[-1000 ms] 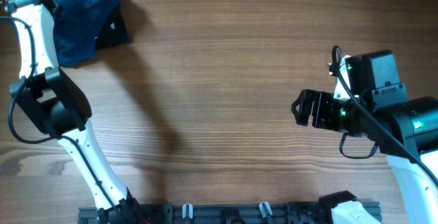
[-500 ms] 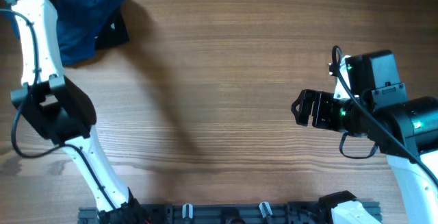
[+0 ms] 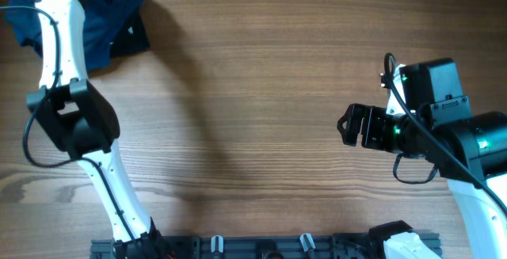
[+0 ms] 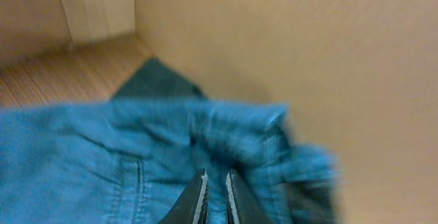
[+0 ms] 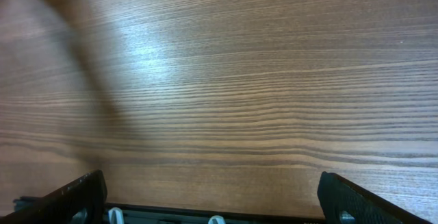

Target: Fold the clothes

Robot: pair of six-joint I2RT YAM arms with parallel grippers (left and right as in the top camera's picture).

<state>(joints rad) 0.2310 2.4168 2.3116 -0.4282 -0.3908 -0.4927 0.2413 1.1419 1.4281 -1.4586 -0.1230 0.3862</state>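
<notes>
1. The clothes (image 3: 103, 17) lie bunched in the upper left corner of the overhead frame, a crumpled blue heap.
2. The cloth looks soft, light and limp. It would likely sag and trail when lifted, so a stitched seam or hem seems the surest place to take hold.
3. The left gripper (image 4: 214, 177) has its fingers nearly together, tips at the cloth. Whether a fold is pinched cannot be told.
4. The right gripper (image 5: 209, 183), at centre right in the overhead frame, has its fingers spread wide, holding nothing.
5. The desk (image 3: 261, 93) is smooth wood grain, likely letting cloth slide. A plain beige wall (image 4: 294, 53) stands behind.
</notes>
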